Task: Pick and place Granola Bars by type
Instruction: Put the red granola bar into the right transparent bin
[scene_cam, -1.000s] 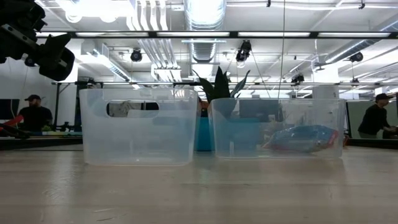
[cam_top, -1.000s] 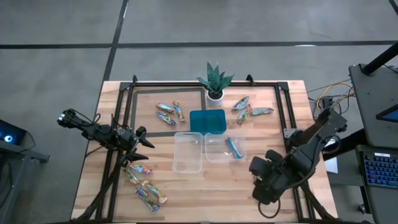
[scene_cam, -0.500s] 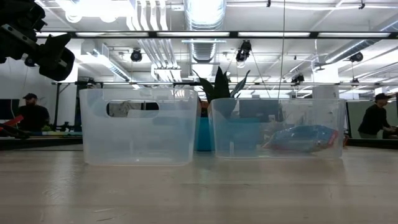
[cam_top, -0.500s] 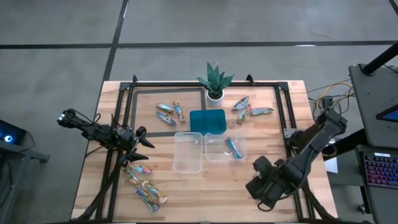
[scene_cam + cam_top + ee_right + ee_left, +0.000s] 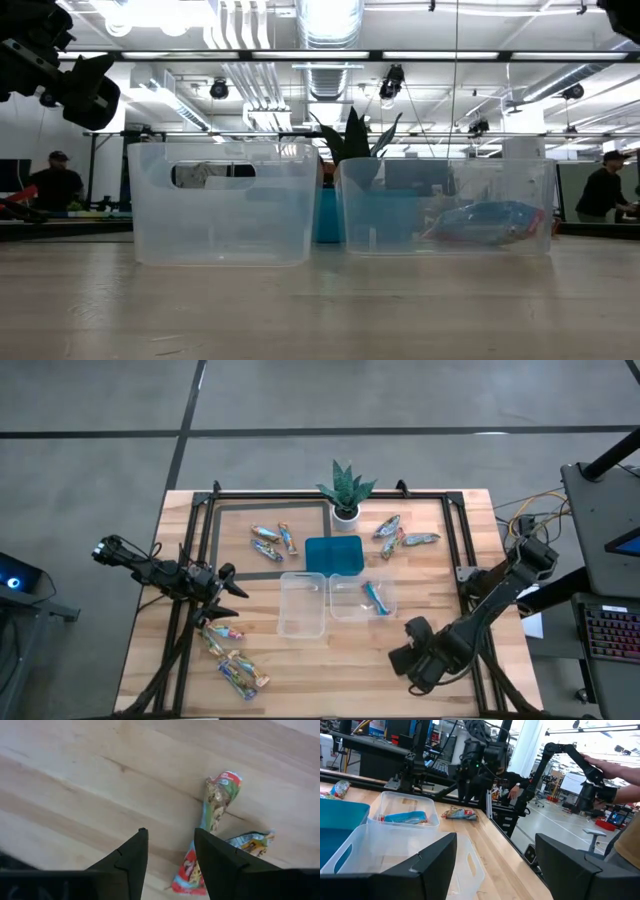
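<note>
Sorting granola bars: table, two tubs, both arms.
High view: bars (image 5: pixel 236 670) lie in loose groups around the table; one bar (image 5: pixel 375 597) sits in the right tub (image 5: pixel 361 598). Left gripper (image 5: pixel 222 597) hovers, fingers apart, empty. Low view: left tub (image 5: pixel 222 202) empty. Right wrist view: right gripper (image 5: pixel 167 851) slightly parted, empty, above a red-ended bar (image 5: pixel 212 809).

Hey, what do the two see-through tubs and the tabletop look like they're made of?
The two tubs look like clear, slightly frosted plastic: in the low view the plant and a blue-wrapped bar show straight through their walls. The tabletop looks like pale wood planks with a smooth matte finish, going by the visible grain and board seams; whether it is solid wood or veneer is not visible.
</note>
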Tool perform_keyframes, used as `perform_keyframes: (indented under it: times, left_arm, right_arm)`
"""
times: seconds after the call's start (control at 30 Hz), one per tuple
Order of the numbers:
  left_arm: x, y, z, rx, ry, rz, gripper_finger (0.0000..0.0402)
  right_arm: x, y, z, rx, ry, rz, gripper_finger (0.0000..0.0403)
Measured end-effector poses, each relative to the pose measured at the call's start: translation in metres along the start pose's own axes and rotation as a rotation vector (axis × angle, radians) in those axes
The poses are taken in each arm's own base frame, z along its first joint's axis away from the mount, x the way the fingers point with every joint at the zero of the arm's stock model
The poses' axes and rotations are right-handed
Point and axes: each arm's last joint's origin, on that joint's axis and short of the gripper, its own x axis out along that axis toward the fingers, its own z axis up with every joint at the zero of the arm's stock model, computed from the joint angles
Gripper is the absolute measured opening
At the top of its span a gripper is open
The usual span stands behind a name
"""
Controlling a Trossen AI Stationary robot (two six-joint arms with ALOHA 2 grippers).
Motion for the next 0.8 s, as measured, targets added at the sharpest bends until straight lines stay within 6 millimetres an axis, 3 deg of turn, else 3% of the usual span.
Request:
perform_keyframes:
  times: [0.37, 0.8]
  left_arm:
    - [0.000, 0.000, 0.000, 0.000, 0.000, 0.000, 0.0250]
    - [0.000, 0.000, 0.000, 0.000, -0.001, 0.000, 0.0250]
  right_arm:
    - [0.017, -0.020, -0.006, 0.015, -0.015, -0.053, 0.0121]
    - [0.039, -0.036, -0.004, 0.004, -0.026, -0.072, 0.0132]
